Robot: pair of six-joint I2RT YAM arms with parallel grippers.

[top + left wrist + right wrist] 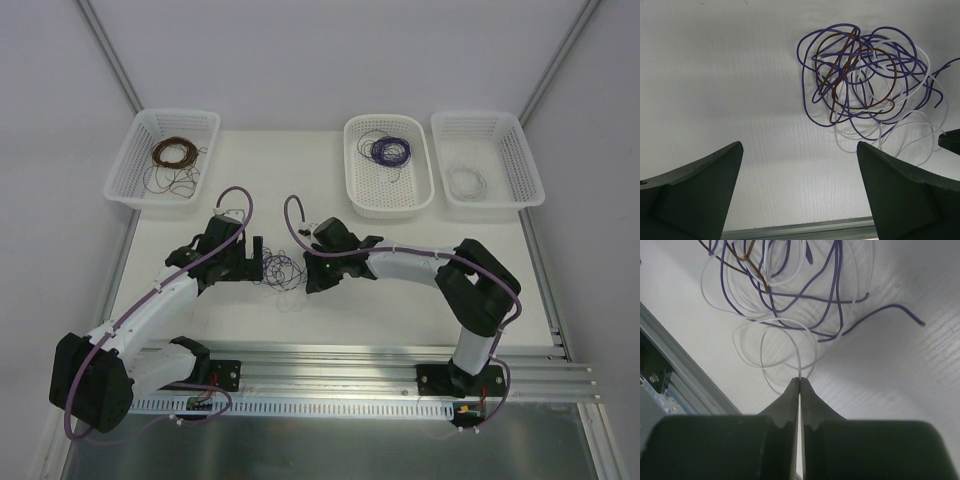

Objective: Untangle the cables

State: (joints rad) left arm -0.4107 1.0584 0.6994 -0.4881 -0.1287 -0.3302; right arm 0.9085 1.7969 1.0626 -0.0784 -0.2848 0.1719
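Coils (174, 152) sit in the baskets (352, 168), but our cables (281, 268) are one knot on the bench (400, 310), between our right hand (799, 381), pinched shut apparently on a white strand (799, 362), and our left hand (799, 147), wide open, empty.

White arm links (150, 302), black joints (472, 290) (purple leads (236, 188) looping along each)

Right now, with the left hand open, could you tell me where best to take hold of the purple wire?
Take the purple wire by the outer loop nearest the left hand. That loop bulges clear of the brown wire and white wire, so coming down on it from the left arm's side should likely pinch purple alone.
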